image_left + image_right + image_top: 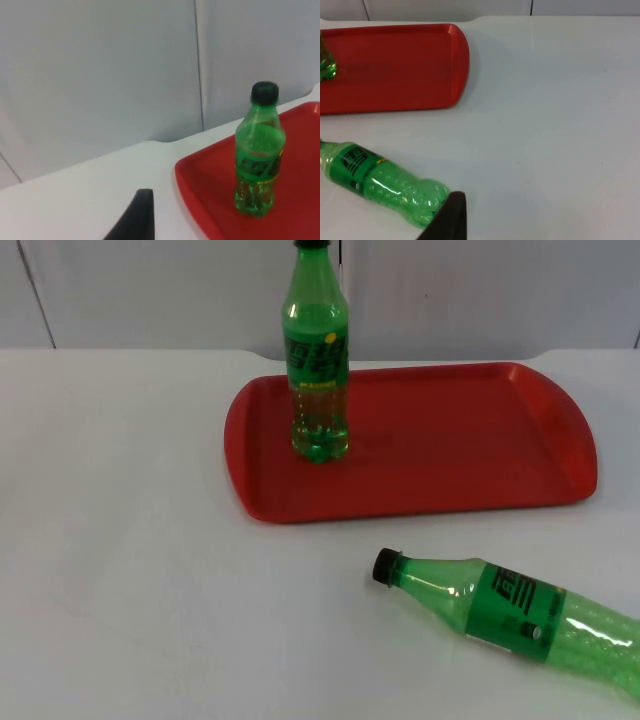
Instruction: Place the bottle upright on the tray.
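Right gripper's fingertip (451, 215) beside lying green-labelled bottle (380, 182).

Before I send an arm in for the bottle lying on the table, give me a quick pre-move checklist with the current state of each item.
1. Lying bottle free to grasp, nothing on or against it: ok.
2. Its cap on, pointing toward the tray: ok.
3. Tray has bare room to the right of the standing bottle: ok.
4. Standing bottle upright and well inside the tray rim, near its left end: ok.
5. Right gripper near the lying bottle: ok, its fingertip sits just by the bottle's base in the right wrist view.
6. Gripper fingers open for the grasp: cannot tell, for both; only one left fingertip shows too.
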`<move>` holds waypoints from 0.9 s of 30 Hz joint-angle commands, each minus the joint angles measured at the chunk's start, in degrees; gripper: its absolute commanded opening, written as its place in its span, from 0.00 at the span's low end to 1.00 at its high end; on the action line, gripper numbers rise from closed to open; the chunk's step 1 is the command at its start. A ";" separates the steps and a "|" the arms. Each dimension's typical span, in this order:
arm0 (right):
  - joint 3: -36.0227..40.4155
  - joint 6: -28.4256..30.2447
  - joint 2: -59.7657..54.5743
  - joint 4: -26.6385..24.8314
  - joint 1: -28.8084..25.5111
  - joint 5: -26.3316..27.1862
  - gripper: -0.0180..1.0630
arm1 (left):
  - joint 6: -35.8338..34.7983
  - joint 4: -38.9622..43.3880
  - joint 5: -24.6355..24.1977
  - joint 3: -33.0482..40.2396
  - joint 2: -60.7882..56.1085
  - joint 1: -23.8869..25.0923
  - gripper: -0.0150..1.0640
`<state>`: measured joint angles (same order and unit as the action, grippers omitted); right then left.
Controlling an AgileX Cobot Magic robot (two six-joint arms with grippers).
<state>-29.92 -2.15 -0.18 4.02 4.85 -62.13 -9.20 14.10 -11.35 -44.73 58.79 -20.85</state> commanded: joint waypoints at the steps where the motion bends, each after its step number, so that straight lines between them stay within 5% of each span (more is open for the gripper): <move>1: 0.38 0.22 0.18 0.19 -0.14 0.50 0.99 | -0.48 -1.30 -3.14 0.22 -2.48 0.21 0.99; 11: 0.38 0.22 0.18 0.19 -0.14 0.50 0.99 | 4.39 -7.30 -11.93 0.22 -9.75 0.21 0.99; 20: 0.38 0.22 0.18 0.19 -0.14 0.50 0.99 | 21.70 -22.13 -21.44 0.22 -16.22 0.21 0.99; 27: 0.38 0.22 0.18 0.19 -0.14 0.50 0.99 | 27.01 -26.68 -26.28 0.22 -20.36 0.21 0.99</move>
<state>-29.92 -1.98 -0.18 4.02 4.85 -62.13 16.78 -11.25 -36.66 -44.73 39.11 -20.85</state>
